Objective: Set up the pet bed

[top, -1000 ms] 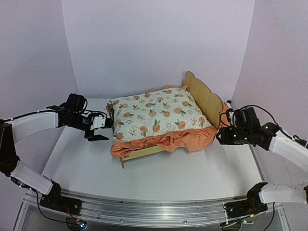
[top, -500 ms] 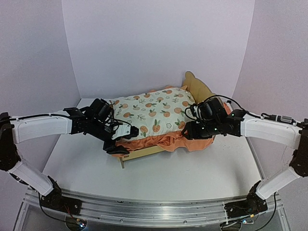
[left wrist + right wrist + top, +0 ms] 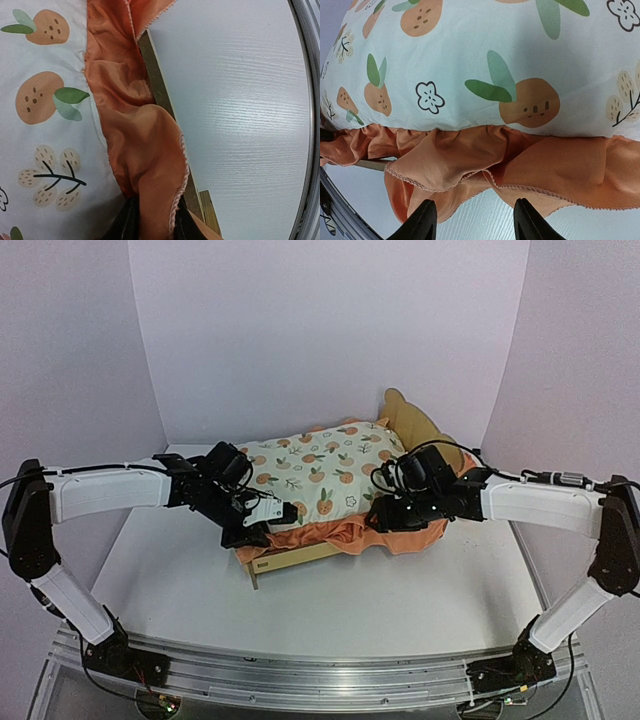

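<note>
Pet bed (image 3: 413, 427) sits mid-table, somewhat toward the far edge, with its headboard at the far-right end and a long side rail (image 3: 159, 82) facing the near edge. Orange-print mattress pad (image 3: 320, 472) lies on the frame, its orange ruffle (image 3: 345, 533) spilling over that rail. Left gripper (image 3: 262, 530) is at the bed's near-left corner. In its wrist view the dark fingers (image 3: 127, 227) are closing on a fold of the ruffle, just beside the rail. Right gripper (image 3: 388, 518) is at the pad's near edge, closer to the headboard, jaws spread apart. In its wrist view the stitched hem hangs just above the fingertips (image 3: 425, 217), nothing clamped. White table (image 3: 350, 610) carries all.
</note>
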